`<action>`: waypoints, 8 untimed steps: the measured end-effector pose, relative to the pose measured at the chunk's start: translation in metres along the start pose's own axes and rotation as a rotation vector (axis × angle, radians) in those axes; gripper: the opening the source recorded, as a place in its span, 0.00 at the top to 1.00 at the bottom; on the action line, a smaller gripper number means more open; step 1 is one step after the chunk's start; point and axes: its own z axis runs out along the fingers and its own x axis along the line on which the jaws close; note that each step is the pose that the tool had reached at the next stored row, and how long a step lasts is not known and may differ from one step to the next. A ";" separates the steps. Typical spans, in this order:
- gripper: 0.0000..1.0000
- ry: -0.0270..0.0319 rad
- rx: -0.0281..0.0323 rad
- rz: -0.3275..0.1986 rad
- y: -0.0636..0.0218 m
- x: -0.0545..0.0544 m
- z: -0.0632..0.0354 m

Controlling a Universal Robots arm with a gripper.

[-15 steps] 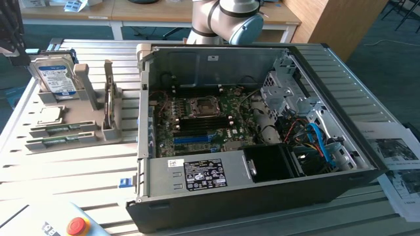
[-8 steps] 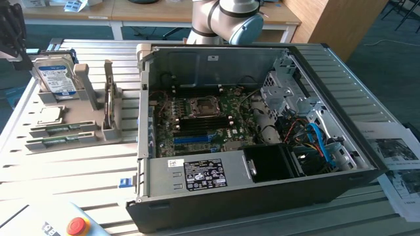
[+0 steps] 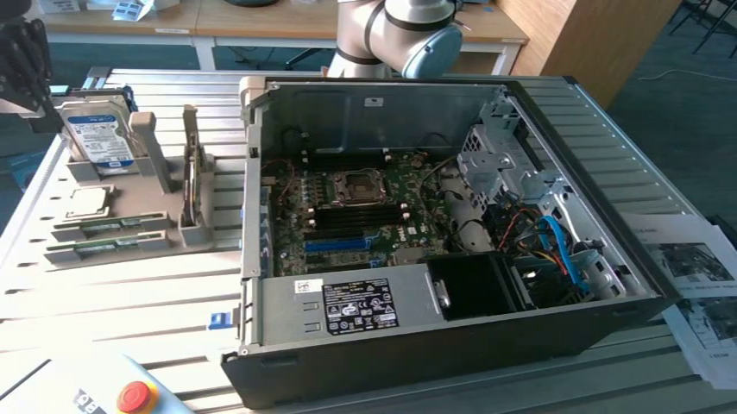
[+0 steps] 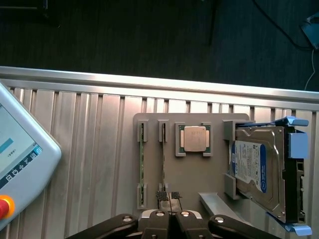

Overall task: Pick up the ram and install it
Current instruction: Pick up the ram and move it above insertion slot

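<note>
Two ram sticks in tray, hand closed & empty, HDD label unreadable

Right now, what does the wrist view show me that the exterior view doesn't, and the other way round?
Wrist view: the gripper, jaws shut and empty, and the teach pendant screen.
Exterior view: the open computer case, its motherboard and power supply, plus printed sheets at the exterior view's right.
Both: the grey fixture holding the two ram sticks, the processor chip and the hard drive, plus the pendant's red button.
</note>
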 end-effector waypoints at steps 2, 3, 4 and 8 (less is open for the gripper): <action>0.90 0.0001 0.0000 0.000 0.0000 0.000 0.0000; 0.90 0.0001 0.0001 0.000 0.0000 0.000 0.0001; 0.90 0.0000 0.0001 0.000 0.0000 0.000 0.0001; 0.90 0.0000 0.0002 0.000 0.0000 0.000 0.0001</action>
